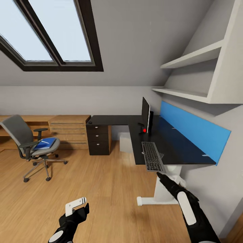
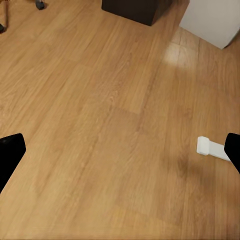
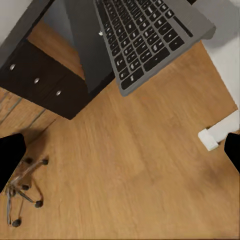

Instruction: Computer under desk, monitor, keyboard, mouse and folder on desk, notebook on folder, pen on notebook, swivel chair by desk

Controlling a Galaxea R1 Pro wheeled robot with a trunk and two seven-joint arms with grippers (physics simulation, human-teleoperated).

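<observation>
The slim silver-grey keyboard with dark keys (image 1: pixel 153 156) is lying on the black L-shaped counter (image 1: pixel 179 143), its near end overhanging the edge just beyond the right gripper (image 1: pixel 158 174), whose fingers are spread apart with nothing between them. The thin black flat monitor (image 1: pixel 145 114) is standing on the counter farther beyond those fingers. Still undone: the bright blue flat folder (image 1: pixel 44 143) is resting on the grey upholstered swivel chair (image 1: pixel 29 145), well apart from the counter. The left gripper (image 1: pixel 78 206) is hanging over the wooden floor (image 2: pixel 100 125), fingers apart and empty.

Glossy wood floor (image 1: pixel 101 189), matt-black desk (image 1: pixel 175 145)
</observation>
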